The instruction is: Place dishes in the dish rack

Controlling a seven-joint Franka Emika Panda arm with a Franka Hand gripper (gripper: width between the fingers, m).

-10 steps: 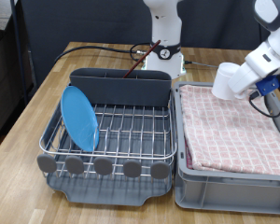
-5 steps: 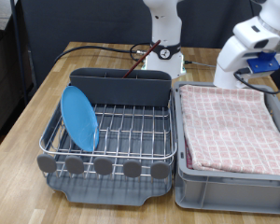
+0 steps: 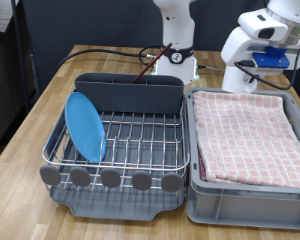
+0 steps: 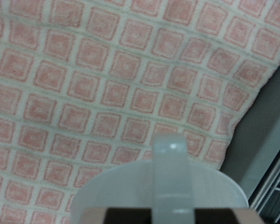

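Two of the dishes already sit in the dish rack (image 3: 115, 140) at the exterior view's left: the light-blue plate (image 3: 85, 126) stands on edge in the wires at the rack's left end, and the reddish-brown wooden spoon (image 3: 147, 66) leans out of the grey utensil caddy (image 3: 130, 92) along the far side.

Right of the rack lies the grey bin (image 3: 248, 190), lined with the pink checkered cloth (image 3: 248, 135). Above its far edge, at the top right, hangs the gripper (image 3: 248, 70) with the white mug (image 3: 240, 45) carried at the hand. The wrist view shows the mug (image 4: 166, 177) close below the camera, rim and handle side facing it, with the cloth spread underneath. The fingertips themselves are hidden behind the mug, so I cannot tell how the pincer is set, though the raised mug suggests it is clamped.

By its look the mug is rigid, smooth-glazed and breakable; I judge it moderately light but slippery, best pinched across the wall at the rim or by the handle, squarely.
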